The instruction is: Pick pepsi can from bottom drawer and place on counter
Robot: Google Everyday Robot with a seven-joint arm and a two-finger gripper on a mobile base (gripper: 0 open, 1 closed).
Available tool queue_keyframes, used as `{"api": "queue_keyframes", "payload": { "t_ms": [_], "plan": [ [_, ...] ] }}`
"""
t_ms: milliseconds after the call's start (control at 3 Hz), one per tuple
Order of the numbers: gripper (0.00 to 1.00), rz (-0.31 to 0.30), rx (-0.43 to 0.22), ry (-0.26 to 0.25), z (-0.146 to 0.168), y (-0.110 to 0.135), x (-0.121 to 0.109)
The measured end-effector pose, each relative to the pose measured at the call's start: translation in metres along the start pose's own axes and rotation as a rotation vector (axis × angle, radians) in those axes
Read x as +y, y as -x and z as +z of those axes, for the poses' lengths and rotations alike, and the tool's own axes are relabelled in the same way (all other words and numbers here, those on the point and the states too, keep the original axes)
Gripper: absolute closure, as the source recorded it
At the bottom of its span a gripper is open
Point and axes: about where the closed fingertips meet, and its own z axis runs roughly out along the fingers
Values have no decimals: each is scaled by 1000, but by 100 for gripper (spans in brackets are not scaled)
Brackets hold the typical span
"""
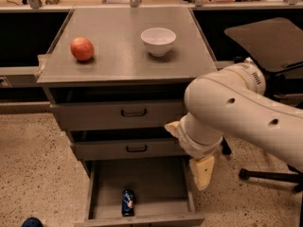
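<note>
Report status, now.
Gripper over right wall of drawer, apart from can. Can on drawer floor, near front. Nothing seen between them.

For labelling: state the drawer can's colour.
The pepsi can is dark blue, camera view; gripper hangs beside the bottom drawer.

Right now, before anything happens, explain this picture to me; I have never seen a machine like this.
The big white shape on the right is a robot arm. The cream part hanging from its end is the gripper, which serves as its hand. It hangs at the right edge of the open bottom drawer. There is only one picture, from a camera looking down at the grey cabinet from the front. On the counter sit a red apple and a white bowl. A pepsi can appears to lie on its side near the drawer's front. The gripper is apart from the can and holds nothing that I can see.
</note>
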Motion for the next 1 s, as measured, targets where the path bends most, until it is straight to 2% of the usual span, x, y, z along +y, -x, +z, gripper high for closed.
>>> {"api": "queue_keyframes", "payload": {
  "t_ms": [333, 667, 1000],
  "plan": [
    [0, -16, 49, -1, 5, 0, -2],
    [0, -235, 112, 54, 80, 5, -26],
    [0, -377, 173, 33, 133, -7, -41]
  ]
}}
